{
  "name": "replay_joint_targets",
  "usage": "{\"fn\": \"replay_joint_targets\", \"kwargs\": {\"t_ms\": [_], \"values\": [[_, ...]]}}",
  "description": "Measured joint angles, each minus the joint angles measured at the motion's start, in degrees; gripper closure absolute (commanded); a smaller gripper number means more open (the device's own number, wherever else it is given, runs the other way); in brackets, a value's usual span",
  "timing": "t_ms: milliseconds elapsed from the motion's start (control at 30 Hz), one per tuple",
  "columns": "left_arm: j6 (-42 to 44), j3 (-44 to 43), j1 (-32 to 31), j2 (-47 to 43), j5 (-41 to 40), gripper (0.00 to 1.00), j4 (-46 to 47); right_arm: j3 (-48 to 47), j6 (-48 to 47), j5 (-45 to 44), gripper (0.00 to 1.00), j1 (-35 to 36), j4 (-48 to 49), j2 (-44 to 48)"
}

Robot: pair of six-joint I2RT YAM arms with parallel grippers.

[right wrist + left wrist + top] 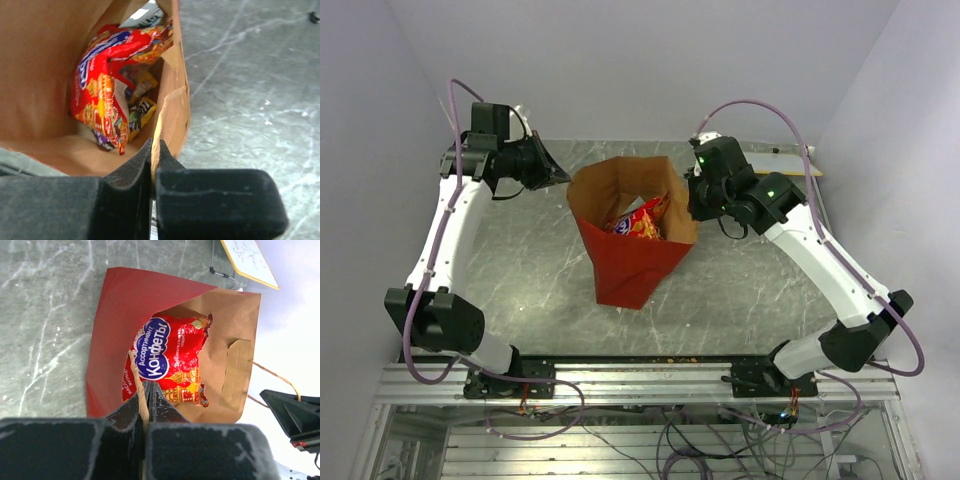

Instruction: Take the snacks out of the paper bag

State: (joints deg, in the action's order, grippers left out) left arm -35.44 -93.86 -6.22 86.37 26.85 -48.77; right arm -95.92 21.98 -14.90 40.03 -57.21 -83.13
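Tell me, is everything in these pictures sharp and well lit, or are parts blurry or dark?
Top view: evenly lit, sharp throughout, paper bag included. Left wrist view: the left gripper is a dark close-up blur, yet the lettering on the red packet is crisp. Right wrist view: the right gripper blurs likewise; the snacks deep inside look soft and shaded.

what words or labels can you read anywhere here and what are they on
"Ассортимент Конфеты": white letters on the blue logo of the red packet inside the paper bag.
Small print beside that logo: too small to read.
Lettering on the yellow packet deeper in the bag: too blurred to read.
Handwriting on the white board: too faint to read.
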Motion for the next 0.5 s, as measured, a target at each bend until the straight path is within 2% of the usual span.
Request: {"fn": "replay_joint_targets", "kwargs": {"t_ms": [233,333,367,400,500], "values": [[1.38,-11.69,4.46,3.15,-1.22,0.93,-8.59,-3.74,-2.34,19.82,1.00,0.07,4.57,-4.22],[2.73,-17.49,9.29,5.29,-1.22,0.93,-11.23,-3.74,0.87,26.75,1.00,1.88,9.88,-7.93],[3.85,-21.27,13.44,6.75,-1.40,0.93,-13.14,-3.61,5.31,31.06,1.00,4.35,16.15,-11.61],[3.98,-21.44,13.73,6.82,-1.44,0.93,-13.22,-3.58,5.60,31.23,1.00,4.52,16.50,-11.82],[5.70,-24.96,15.93,8.72,-1.73,0.93,-14.56,-0.59,12.13,31.93,1.00,8.85,25.86,-14.03]]}}
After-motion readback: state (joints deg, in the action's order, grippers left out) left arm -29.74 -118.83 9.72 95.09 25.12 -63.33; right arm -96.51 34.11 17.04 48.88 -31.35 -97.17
